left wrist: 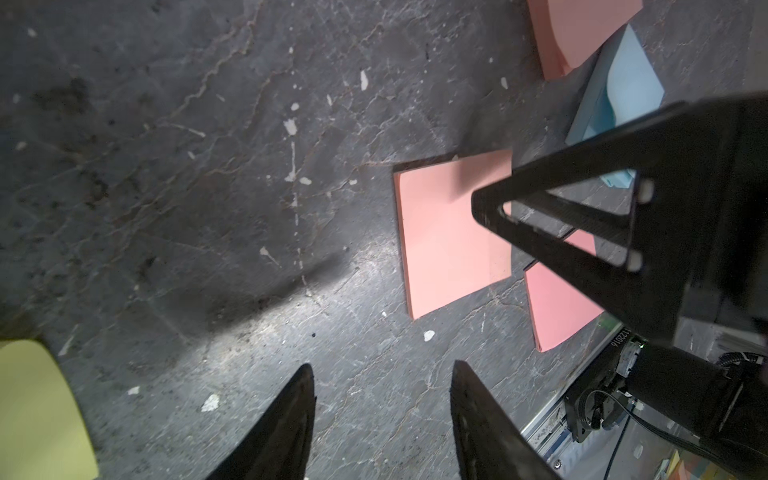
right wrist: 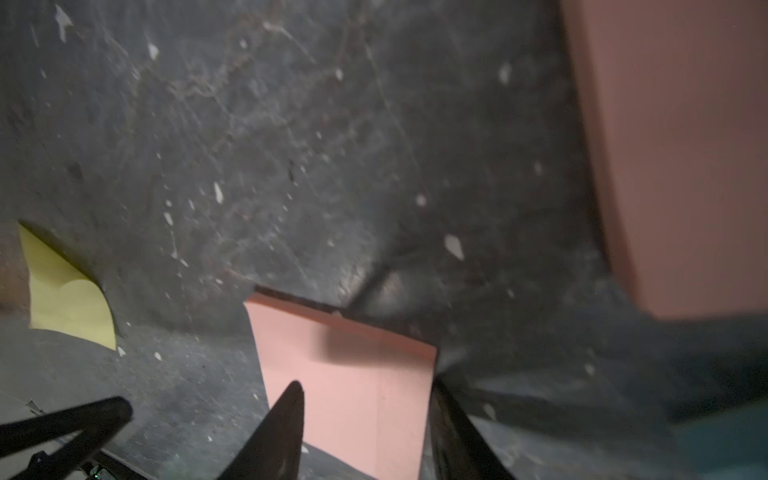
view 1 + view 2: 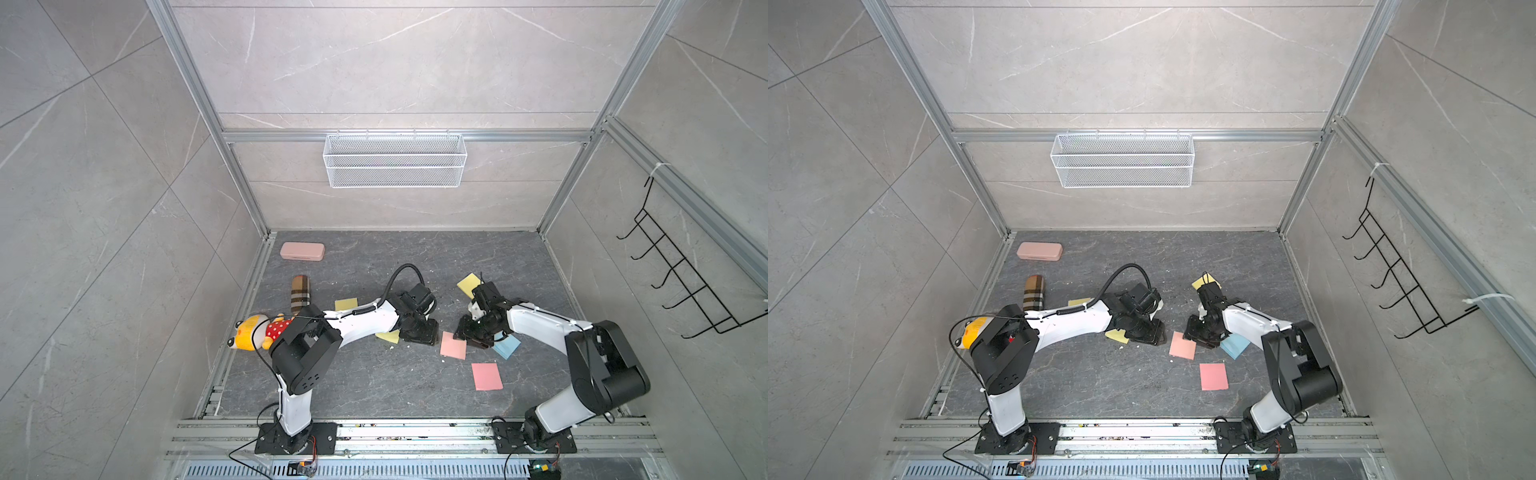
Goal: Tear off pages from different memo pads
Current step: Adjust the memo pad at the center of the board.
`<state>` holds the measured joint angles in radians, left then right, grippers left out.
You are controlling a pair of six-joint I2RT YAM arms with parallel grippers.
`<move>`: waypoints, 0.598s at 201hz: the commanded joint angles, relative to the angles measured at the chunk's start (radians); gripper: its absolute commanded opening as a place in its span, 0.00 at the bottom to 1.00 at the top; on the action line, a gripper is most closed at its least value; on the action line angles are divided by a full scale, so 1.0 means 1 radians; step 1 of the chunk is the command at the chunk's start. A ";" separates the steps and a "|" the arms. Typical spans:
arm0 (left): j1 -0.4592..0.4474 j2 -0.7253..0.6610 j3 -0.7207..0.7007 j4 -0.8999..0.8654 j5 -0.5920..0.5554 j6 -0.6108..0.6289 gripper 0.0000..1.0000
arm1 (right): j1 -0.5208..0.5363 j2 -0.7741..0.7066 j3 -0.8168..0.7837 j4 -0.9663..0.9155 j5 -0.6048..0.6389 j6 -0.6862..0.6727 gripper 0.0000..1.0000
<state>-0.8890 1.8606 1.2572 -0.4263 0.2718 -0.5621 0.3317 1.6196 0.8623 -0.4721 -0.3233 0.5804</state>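
1. Left gripper (image 1: 381, 365): fingers spread, nothing between them. Bare table (image 1: 208, 208) lies under the tips.
2. Right gripper (image 2: 365, 382): fingers apart, low over the pink pad (image 1: 440, 249). One tip is above the pad's face, the other at its edge. Whether either touches the paper I cannot tell, as the wrist view is blurred.
3. The grippers face each other at close range. The pink pad lies flat just ahead of the left gripper.
4. Blue pad (image 3: 508, 347): just behind the right gripper, partly under its arm. In the left wrist view its top sheet looks lifted.
5. Pink square (image 3: 487, 376): near the right gripper on its base side, apart from the pink pad. Pad or single page, cannot tell.
6. Yellow pad (image 3: 467, 284): beyond the right gripper, partly hidden by the wrist.
7. Yellow page (image 3: 388, 336): just behind the left gripper, partly under the left arm. Second yellow page (image 3: 346, 304): on the far side of that arm.
8. Pink case (image 3: 302, 252), plaid roll (image 3: 301, 291) and plush toy (image 3: 253, 332): well apart from both grippers, out past the left arm.
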 commanded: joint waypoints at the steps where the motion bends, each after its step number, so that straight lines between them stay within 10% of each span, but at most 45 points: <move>1: 0.033 -0.071 -0.021 0.022 0.011 0.007 0.54 | 0.053 0.090 0.112 0.027 -0.016 -0.050 0.50; 46: 0.103 -0.137 -0.094 -0.003 -0.009 0.030 0.53 | 0.157 0.172 0.282 -0.039 -0.019 -0.096 0.49; 120: 0.262 -0.059 -0.073 0.097 -0.019 0.144 0.59 | 0.132 -0.061 0.063 -0.060 0.015 -0.043 0.49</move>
<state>-0.6964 1.7374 1.1313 -0.3946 0.2420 -0.4774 0.4568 1.6226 1.0042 -0.5076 -0.3183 0.5049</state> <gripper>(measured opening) 0.591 0.495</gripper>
